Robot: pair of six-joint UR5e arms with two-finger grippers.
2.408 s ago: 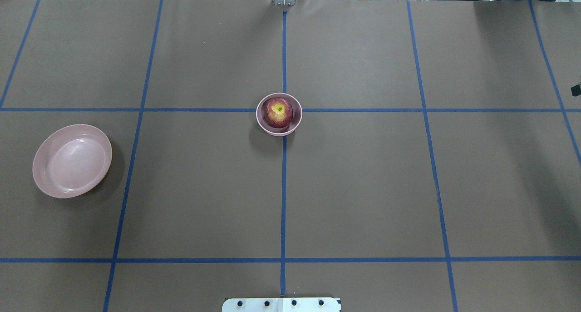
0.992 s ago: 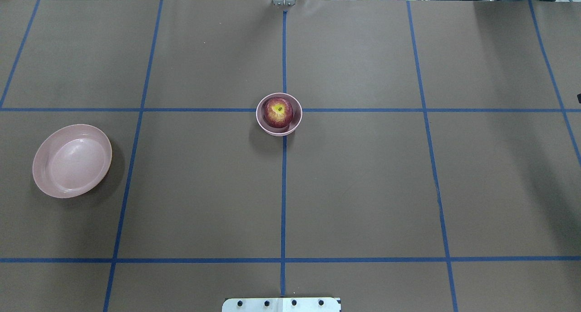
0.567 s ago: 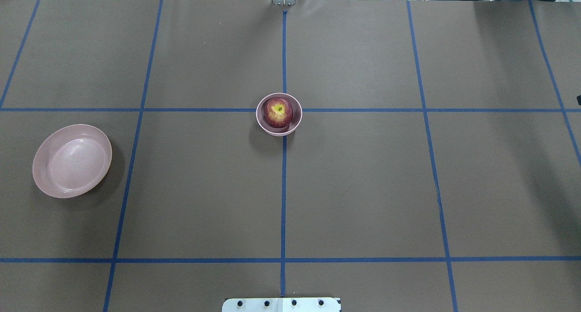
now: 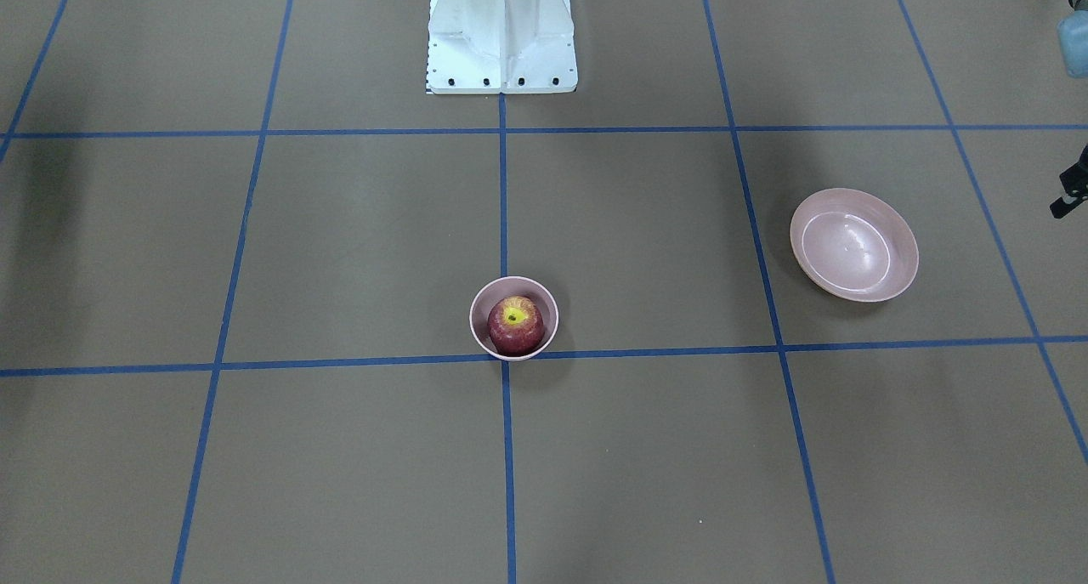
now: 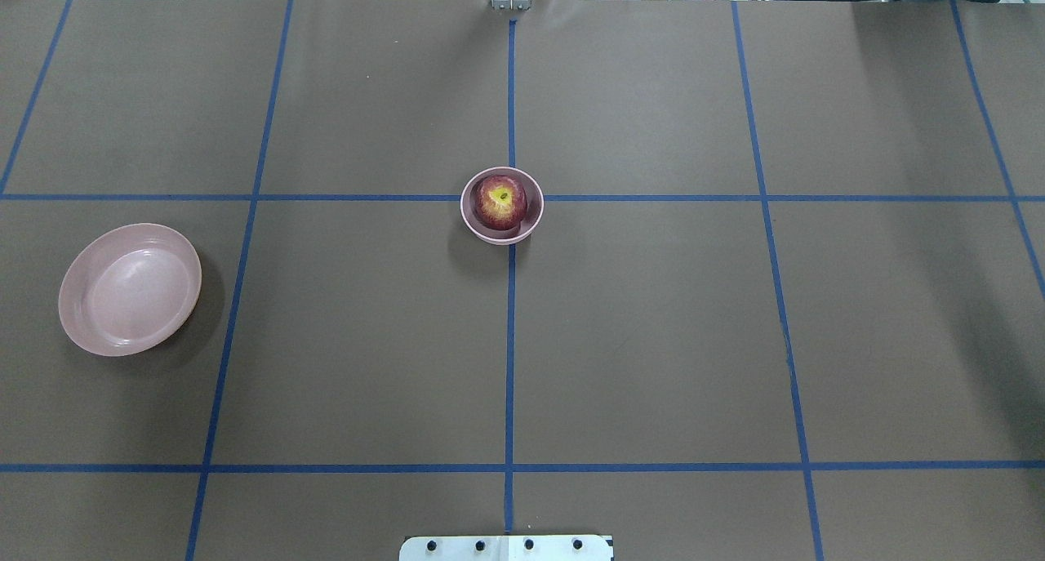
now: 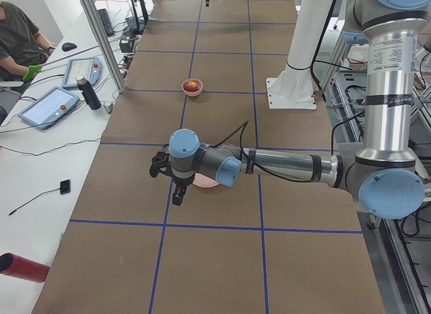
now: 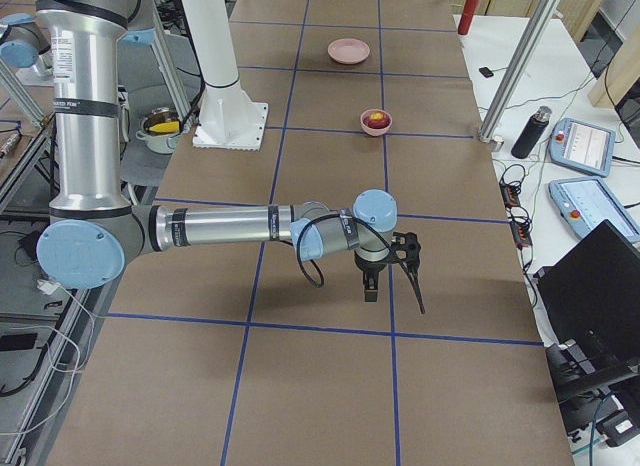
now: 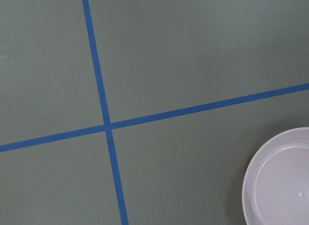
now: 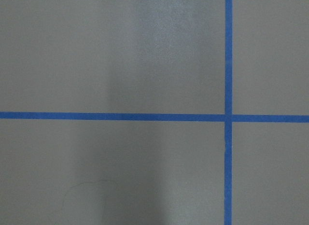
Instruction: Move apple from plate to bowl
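Observation:
The dark red apple (image 5: 500, 201) sits inside the small deep pink bowl (image 5: 535, 220) at the table's centre, where two blue tape lines cross; it also shows in the front view (image 4: 514, 323). The wide shallow pink plate (image 5: 131, 289) lies empty at the table's left side. The left wrist view shows the plate's edge (image 8: 280, 181). My left gripper (image 6: 168, 186) hangs above the table beside the plate; I cannot tell whether it is open or shut. My right gripper (image 7: 392, 291) hangs over bare table at the right end, far from the bowl; I cannot tell its state.
The white robot base (image 4: 501, 31) stands at the near middle edge. Blue tape lines grid the brown table cover. Tablets (image 6: 50, 106), a dark bottle (image 6: 88, 93) and a seated person are on the operators' side beyond the table.
A small dark part at the overhead view's right edge has slid out of view. The apple, bowl and plate have not moved.

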